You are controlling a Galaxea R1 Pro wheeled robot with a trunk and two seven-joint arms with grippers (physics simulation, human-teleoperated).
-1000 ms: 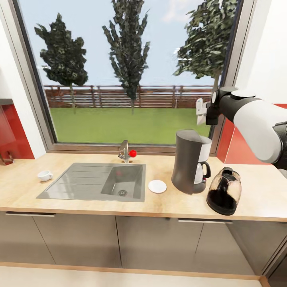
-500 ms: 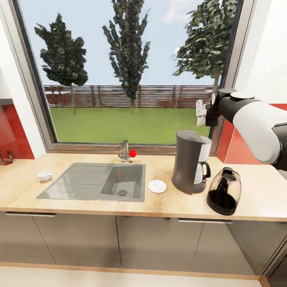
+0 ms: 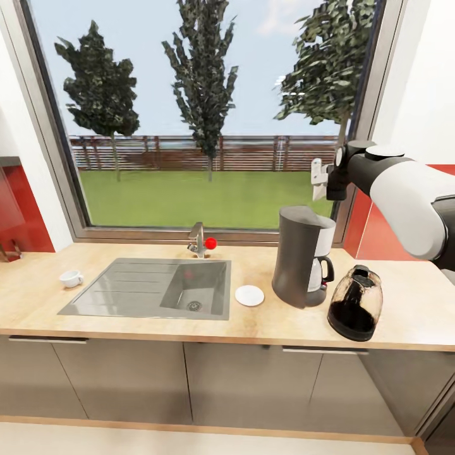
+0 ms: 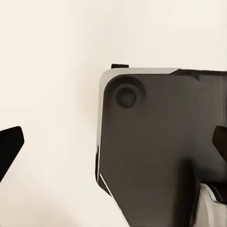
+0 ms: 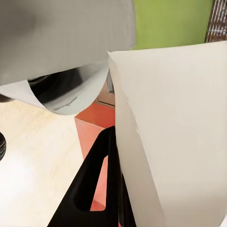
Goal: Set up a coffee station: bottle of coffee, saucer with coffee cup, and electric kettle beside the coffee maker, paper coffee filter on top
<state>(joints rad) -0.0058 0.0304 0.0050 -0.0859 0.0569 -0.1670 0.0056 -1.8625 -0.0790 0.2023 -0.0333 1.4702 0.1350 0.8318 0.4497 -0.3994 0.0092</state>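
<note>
Your right gripper (image 3: 319, 179), jaws clamped on paper filter (image 5: 175, 142), hovers above coffee maker (image 3: 302, 256). Filter light, floppy, crushable: grip edge gently. Left jaws apart.

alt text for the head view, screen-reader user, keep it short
The robot's right arm holds a white paper coffee filter in its right gripper above the grey coffee maker on a wooden kitchen countertop. An electric kettle and a white saucer flank the maker; a coffee cup sits left of the sink, beneath a garden window.
</note>
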